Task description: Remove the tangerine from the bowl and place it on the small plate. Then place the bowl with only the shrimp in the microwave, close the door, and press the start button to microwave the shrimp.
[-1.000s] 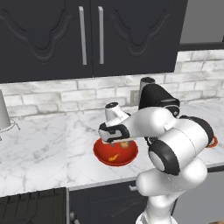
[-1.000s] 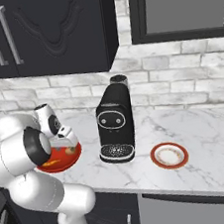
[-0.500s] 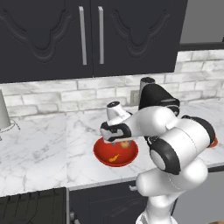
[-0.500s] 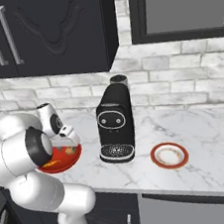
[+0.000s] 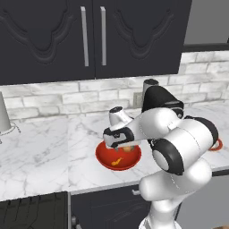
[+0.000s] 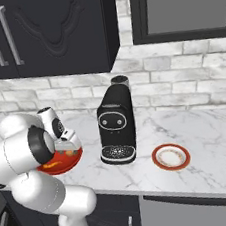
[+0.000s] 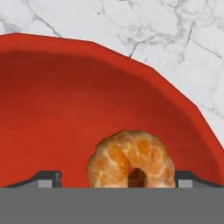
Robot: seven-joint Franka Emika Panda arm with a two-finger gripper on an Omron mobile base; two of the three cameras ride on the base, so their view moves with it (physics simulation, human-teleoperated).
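The wide red bowl [image 5: 107,159] sits on the marble counter near its front edge, and its wall [image 7: 87,100] rises behind the fruit in the hand view. Inside it the tangerine [image 7: 131,159] lies low between my two fingertips [image 7: 48,177], with a gap on its left side. My gripper [image 5: 126,146] reaches down into the bowl's right half and stands open around the tangerine [image 5: 129,148]. The curved orange shrimp [image 5: 116,161] rests at the bowl's near side. From the right base view the bowl [image 6: 55,167] is half hidden by my arm. The small plate [image 6: 170,157] lies on the counter to the right.
A black coffee machine [image 6: 116,122] stands between the bowl and the small plate. Dark cabinets hang above the counter. A dark-framed grey panel [image 6: 186,2] is high on the right wall. A pale cylinder [image 5: 3,117] stands at the far left.
My hand has shifted slightly to the right and settled lower over the bowl's right half. The bowl, shrimp and plate have not moved.
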